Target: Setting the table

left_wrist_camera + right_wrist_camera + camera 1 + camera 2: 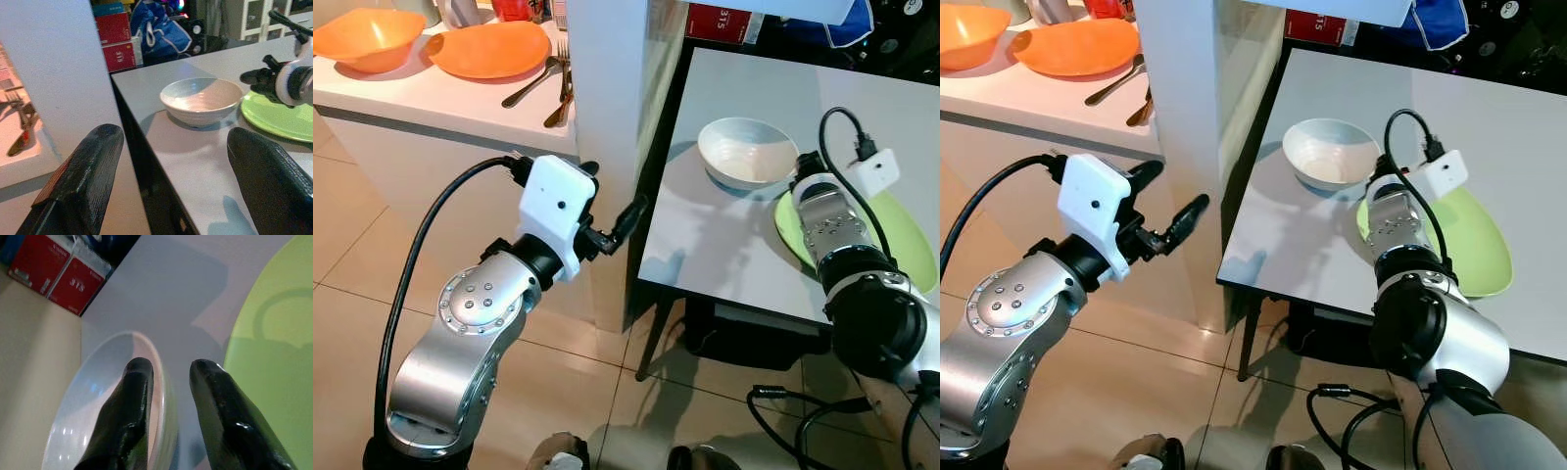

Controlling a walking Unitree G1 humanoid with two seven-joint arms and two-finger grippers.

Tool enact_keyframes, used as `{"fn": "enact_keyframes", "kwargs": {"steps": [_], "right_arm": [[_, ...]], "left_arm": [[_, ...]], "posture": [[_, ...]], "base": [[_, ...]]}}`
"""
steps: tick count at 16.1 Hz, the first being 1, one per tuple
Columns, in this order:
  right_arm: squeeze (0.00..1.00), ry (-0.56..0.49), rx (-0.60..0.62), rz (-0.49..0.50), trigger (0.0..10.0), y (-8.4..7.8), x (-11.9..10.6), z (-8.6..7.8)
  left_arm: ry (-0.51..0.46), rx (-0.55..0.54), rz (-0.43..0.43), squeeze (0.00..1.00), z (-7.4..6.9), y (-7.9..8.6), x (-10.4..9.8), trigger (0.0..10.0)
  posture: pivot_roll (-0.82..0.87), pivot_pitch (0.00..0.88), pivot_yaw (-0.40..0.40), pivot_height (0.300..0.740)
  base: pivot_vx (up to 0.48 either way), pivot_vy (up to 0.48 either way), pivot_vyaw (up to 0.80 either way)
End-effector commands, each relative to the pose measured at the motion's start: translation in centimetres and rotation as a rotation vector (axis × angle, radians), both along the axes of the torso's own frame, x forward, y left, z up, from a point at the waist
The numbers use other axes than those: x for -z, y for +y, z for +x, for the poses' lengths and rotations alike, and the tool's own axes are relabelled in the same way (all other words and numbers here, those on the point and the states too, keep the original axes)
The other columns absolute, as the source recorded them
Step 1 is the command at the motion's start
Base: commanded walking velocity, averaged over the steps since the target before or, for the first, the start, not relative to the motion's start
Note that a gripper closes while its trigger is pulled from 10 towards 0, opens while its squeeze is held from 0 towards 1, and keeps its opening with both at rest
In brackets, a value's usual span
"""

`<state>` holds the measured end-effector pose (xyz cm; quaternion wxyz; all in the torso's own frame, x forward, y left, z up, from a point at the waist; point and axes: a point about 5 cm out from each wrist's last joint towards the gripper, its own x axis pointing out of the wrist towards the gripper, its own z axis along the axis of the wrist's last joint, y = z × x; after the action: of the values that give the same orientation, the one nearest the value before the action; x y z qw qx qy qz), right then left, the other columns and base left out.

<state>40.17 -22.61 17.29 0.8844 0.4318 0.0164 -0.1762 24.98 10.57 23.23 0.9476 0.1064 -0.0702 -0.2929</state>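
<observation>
- Right wrist view: right gripper (166,374) straddles the white bowl's (98,396) rim, fingers spread, beside the green plate (274,357).
- Left gripper (171,147) spread, lower left, off the desk (901,127).

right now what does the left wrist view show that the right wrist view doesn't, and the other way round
Left wrist view alone: the white counter's edge with cutlery, a blue bag, and the right gripper seen from outside at the bowl's rim. Right wrist view alone: a close look at the right gripper's fingers straddling that rim, one inside, one outside, with a gap between them. Both share the white bowl, the green plate, the grey table and the red boxes.
</observation>
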Motion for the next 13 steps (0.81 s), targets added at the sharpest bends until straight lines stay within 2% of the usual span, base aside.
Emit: {"fn": "enact_keyframes", "kwargs": {"steps": [1,2,3,4,5,6,7,8,9,11,12,13], "right_arm": [[1.00,-0.024,0.037,0.018,10.0,-0.6,-0.7,0.1],[1.00,-0.049,0.052,0.027,10.0,-1.0,-1.1,0.1],[0.61,-0.098,0.071,0.035,10.0,-1.4,-1.8,0.1],[0.00,-0.163,0.088,0.036,10.0,-1.9,-2.9,0.2],[0.00,-0.225,0.096,0.024,10.0,-2.3,-3.8,0.2],[0.00,-0.272,0.090,-0.032,10.0,-2.5,-4.7,0.2],[0.00,-0.319,0.073,-0.109,10.0,-2.5,-5.6,0.1],[0.00,-0.324,0.027,-0.243,10.0,-1.7,-6.0,-0.4],[0.00,-0.311,-0.001,-0.310,10.0,-1.2,-5.9,-0.8],[0.00,-0.239,-0.113,-0.444,10.0,1.5,-4.9,-3.8],[0.00,-0.221,-0.148,-0.483,10.0,2.3,-4.6,-4.9],[0.00,-0.174,-0.206,-0.570,10.0,3.8,-3.4,-7.0]], "left_arm": [[0.015,0.048,0.005,0.00,-0.5,-0.4,0.0,10.0],[0.028,0.069,0.007,0.00,-0.5,-0.5,0.3,10.0],[0.029,0.068,0.012,0.00,-0.5,-0.4,0.4,10.0],[0.032,0.037,0.012,0.00,-0.2,-0.1,0.7,10.0],[0.031,0.000,0.005,0.00,0.0,0.4,0.8,10.0],[0.033,-0.069,0.016,0.00,0.4,1.2,1.2,10.0],[0.027,-0.165,0.050,0.00,1.0,2.3,1.8,10.0],[0.037,-0.244,0.053,0.00,1.9,3.3,2.3,10.0],[0.038,-0.272,0.053,0.00,2.2,3.5,2.4,10.0],[0.060,-0.372,0.076,0.00,3.7,4.1,3.5,10.0],[0.059,-0.379,0.066,0.00,4.0,4.1,3.5,10.0],[0.049,-0.371,0.049,0.00,4.6,3.6,3.4,10.0]], "posture": [[0.18,0.142,-0.026,0.740],[0.17,0.123,-0.028,0.740],[0.16,0.101,-0.029,0.740],[0.14,0.072,-0.030,0.740],[0.13,0.058,-0.031,0.740],[0.11,0.025,-0.028,0.740],[0.09,0.000,-0.024,0.740],[0.04,0.000,-0.004,0.740],[0.03,0.000,0.001,0.740],[-0.05,0.000,0.031,0.740],[-0.06,0.000,0.034,0.740],[-0.07,0.000,0.046,0.740]], "base": [[0.000,0.000,0.00],[0.000,0.000,0.00],[0.000,0.000,0.00],[0.000,0.000,0.00],[0.000,0.000,0.00],[0.000,0.000,0.00],[0.000,0.000,0.00],[0.000,0.000,0.00],[0.000,0.000,0.00],[0.000,0.000,0.00],[0.000,0.000,0.00],[0.000,0.000,0.00]]}}
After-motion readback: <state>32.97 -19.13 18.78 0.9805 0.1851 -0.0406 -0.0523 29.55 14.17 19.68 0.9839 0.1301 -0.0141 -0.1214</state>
